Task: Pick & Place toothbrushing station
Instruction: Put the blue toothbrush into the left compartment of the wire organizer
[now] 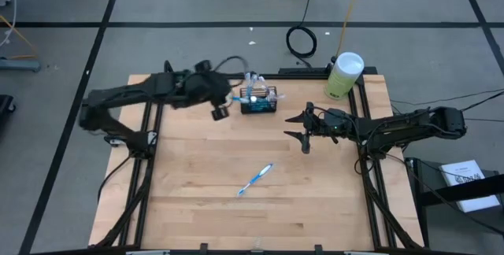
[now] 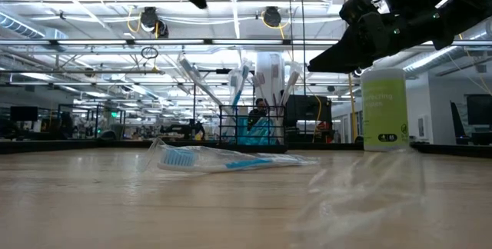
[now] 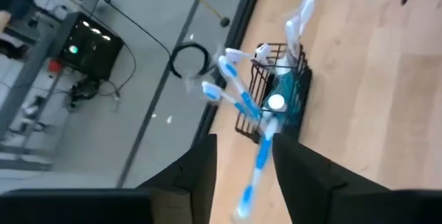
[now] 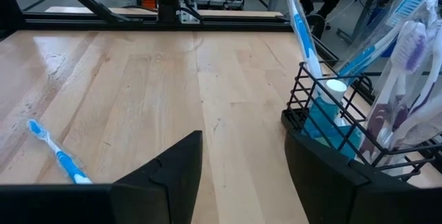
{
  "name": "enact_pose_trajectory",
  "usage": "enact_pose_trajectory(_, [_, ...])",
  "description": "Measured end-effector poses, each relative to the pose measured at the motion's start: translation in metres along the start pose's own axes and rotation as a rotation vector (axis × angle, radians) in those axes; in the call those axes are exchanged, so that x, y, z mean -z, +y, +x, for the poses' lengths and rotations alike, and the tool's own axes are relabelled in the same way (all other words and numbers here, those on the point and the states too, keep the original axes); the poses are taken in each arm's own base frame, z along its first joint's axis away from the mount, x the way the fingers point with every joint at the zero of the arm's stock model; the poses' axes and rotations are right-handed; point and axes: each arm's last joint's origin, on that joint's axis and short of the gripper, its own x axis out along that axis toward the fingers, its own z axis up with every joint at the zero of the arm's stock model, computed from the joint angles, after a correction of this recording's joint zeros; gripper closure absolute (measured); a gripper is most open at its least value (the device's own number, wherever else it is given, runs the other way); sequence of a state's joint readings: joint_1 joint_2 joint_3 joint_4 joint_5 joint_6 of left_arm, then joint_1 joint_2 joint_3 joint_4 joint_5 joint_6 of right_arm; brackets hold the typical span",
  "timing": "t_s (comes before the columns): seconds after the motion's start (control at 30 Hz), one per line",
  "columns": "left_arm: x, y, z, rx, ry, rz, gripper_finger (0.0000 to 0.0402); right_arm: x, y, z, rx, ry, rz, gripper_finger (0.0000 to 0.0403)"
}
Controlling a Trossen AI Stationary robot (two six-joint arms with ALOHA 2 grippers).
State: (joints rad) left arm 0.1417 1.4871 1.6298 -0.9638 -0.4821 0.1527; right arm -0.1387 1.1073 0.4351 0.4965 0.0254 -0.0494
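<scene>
Left pincer (image 1: 220,112) released beside the basket (image 1: 259,102); right pincer (image 1: 305,134) released. Risk: clipping protruding toothbrushes (image 3: 235,89) tips the basket.

Both arms are dark, jointed and slender. The left gripper (image 3: 242,175) and right gripper (image 4: 242,165) end in matte black, wedge-shaped fingers, seemingly unmarked.

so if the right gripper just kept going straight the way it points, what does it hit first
Most likely the bare table top: the right gripper, fingers open, slants down towards it. Depth is unclear, so it might reach the black rail on the far side first.
</scene>
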Motion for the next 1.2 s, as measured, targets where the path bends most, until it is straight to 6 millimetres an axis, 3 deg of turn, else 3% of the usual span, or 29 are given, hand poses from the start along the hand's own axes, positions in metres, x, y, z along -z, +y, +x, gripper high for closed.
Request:
enact_pose_trajectory(0.07, [0.015,-0.001,-0.012,-0.009,-0.036,-0.057,0.0264,0.0,0.0,0.0,0.0,0.0,-0.005,0.0206])
enact_pose_trajectory(0.17, [0.047,-0.012,-0.013,-0.072,-0.04,-0.108,0.0274,0.0,0.0,0.0,0.0,0.0,-0.013,0.0206])
enact_pose_trajectory(0.4, [0.123,-0.05,0.029,-0.105,-0.132,-0.274,0.028,0.0,0.0,0.0,0.0,-0.001,-0.014,0.0206])
enact_pose_trajectory(0.57, [0.151,-0.065,0.057,-0.188,-0.238,-0.365,0.028,-0.001,0.0,0.0,0.0,-0.006,0.009,0.0206])
enact_pose_trajectory(0.73, [0.165,-0.069,0.081,-0.238,-0.294,-0.41,0.028,-0.002,0.0,0.0,0.001,-0.016,0.011,0.0206])
enact_pose_trajectory(0.93, [0.162,-0.066,0.106,-0.271,-0.352,-0.479,0.028,-0.003,0.0,0.0,0.001,-0.031,0.011,0.0206])
enact_pose_trajectory(1.2, [0.143,-0.062,0.108,-0.253,-0.563,-0.431,0.0279,-0.003,0.0,0.0,0.001,-0.031,0.012,0.0206])
